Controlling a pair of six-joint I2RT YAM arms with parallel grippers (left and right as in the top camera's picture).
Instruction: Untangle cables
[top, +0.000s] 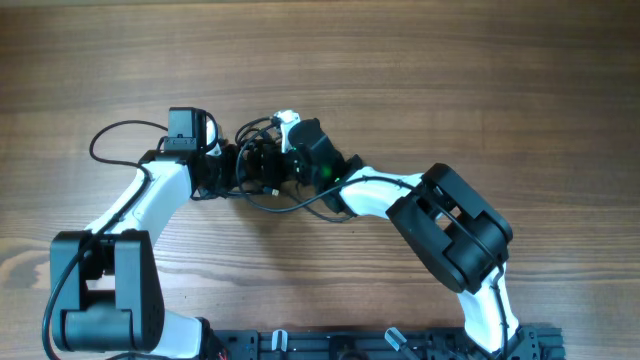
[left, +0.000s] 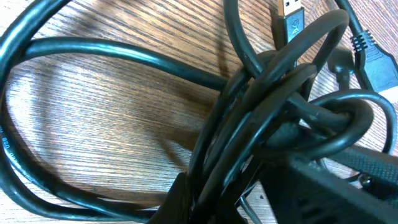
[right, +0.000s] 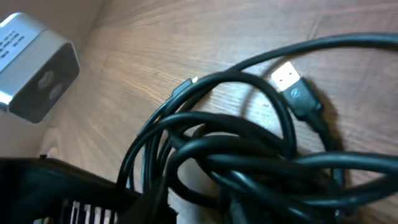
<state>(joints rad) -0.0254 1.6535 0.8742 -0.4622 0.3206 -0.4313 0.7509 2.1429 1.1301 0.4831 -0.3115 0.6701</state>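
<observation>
The cables (top: 258, 162) are a tight black bundle on the wooden table, with loose loops trailing toward the front. My left gripper (top: 228, 168) holds the bundle's left side and my right gripper (top: 283, 168) is closing on its right side, both very close together. In the left wrist view the fingers (left: 211, 199) are closed round several strands of the cables (left: 273, 106), with a USB plug (left: 291, 15) lying beyond. In the right wrist view the fingers (right: 168, 202) are closing on strands of the cables (right: 249, 149), and a USB plug (right: 287, 77) lies free on the wood.
The left arm's own thicker wire (top: 120, 135) loops out to the left. The left wrist's silver camera (right: 37, 68) sits close to the right gripper. A black rail (top: 380, 345) runs along the table's front edge. The wooden table (top: 450, 70) stretches behind.
</observation>
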